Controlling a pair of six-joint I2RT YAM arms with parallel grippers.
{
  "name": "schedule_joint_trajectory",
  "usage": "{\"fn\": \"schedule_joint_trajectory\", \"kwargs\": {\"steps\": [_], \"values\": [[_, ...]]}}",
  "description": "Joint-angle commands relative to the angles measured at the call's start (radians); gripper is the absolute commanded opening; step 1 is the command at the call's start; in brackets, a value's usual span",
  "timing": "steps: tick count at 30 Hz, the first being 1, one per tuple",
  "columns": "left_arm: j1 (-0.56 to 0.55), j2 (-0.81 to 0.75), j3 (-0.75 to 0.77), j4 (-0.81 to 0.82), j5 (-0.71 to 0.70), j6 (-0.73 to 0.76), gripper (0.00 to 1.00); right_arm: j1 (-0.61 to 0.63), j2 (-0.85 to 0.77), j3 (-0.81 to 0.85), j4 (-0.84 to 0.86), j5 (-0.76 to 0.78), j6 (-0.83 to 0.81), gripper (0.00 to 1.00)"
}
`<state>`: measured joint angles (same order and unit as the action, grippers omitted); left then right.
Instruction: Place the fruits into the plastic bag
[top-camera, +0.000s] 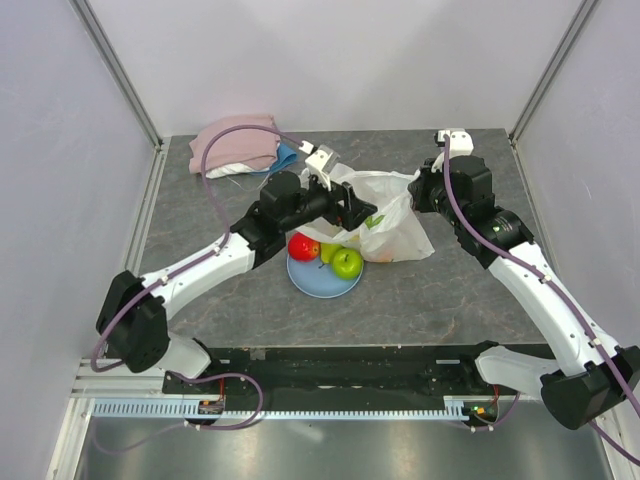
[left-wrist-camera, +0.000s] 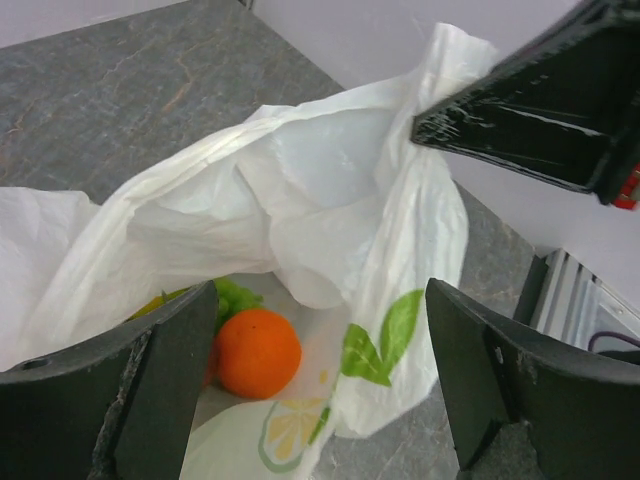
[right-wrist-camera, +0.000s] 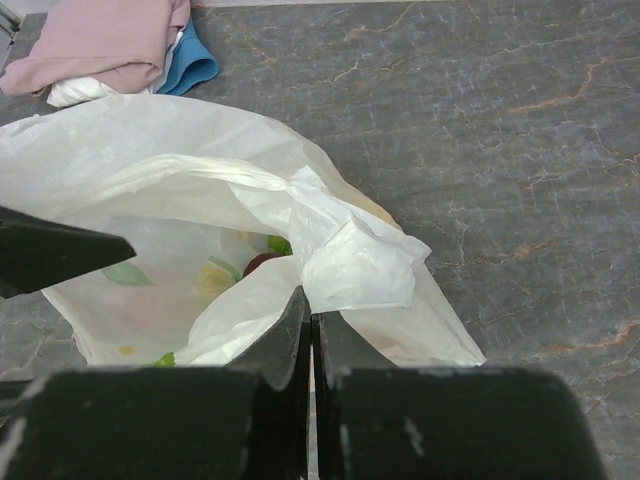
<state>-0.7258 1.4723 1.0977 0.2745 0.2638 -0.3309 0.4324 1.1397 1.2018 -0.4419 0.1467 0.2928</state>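
The plastic bag (top-camera: 385, 215) lies open at mid-table. My right gripper (top-camera: 415, 190) is shut on the bag's rim (right-wrist-camera: 355, 265) and holds it up. My left gripper (top-camera: 360, 215) is open and empty, hovering at the bag's mouth (left-wrist-camera: 320, 380). Inside the bag I see the orange (left-wrist-camera: 258, 352), the green grapes (left-wrist-camera: 235, 297), a bit of yellow fruit (left-wrist-camera: 150, 303) and the small dark brown-red fruit (right-wrist-camera: 262, 263). The red apple (top-camera: 303, 246), the pear (top-camera: 329, 251) and the green apple (top-camera: 347, 262) sit on the light-blue plate (top-camera: 310, 282), under my left arm.
A folded pink cloth (top-camera: 237, 143) with a blue cloth (top-camera: 287, 156) beside it lies at the back left; both show in the right wrist view (right-wrist-camera: 100, 40). White walls with metal posts enclose the table on three sides.
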Motion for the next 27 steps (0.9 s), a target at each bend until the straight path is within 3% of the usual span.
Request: {"fn": "schedule_joint_trajectory", "kwargs": {"steps": [1, 6, 10, 16, 22, 27], "values": [[0.0, -0.098, -0.05, 0.038, 0.075, 0.065, 0.91, -0.006, -0.028, -0.004, 0.014, 0.001, 0.006, 0.0], [-0.001, -0.251, -0.181, 0.1, 0.19, 0.18, 0.92, -0.006, -0.029, -0.002, 0.014, 0.001, 0.006, 0.0], [-0.001, -0.383, -0.288, 0.055, 0.175, 0.266, 0.97, -0.006, -0.029, 0.002, 0.015, 0.001, 0.006, 0.0], [-0.001, -0.532, -0.438, -0.056, -0.11, 0.257, 0.99, -0.006, -0.021, 0.004, 0.014, -0.007, 0.008, 0.0], [0.0, -0.587, -0.556, -0.067, -0.342, 0.095, 0.99, -0.006, -0.012, 0.005, 0.015, -0.018, 0.012, 0.0], [0.0, -0.606, -0.63, -0.04, -0.324, 0.012, 0.99, -0.007, -0.023, 0.005, 0.012, -0.013, 0.014, 0.0]]}}
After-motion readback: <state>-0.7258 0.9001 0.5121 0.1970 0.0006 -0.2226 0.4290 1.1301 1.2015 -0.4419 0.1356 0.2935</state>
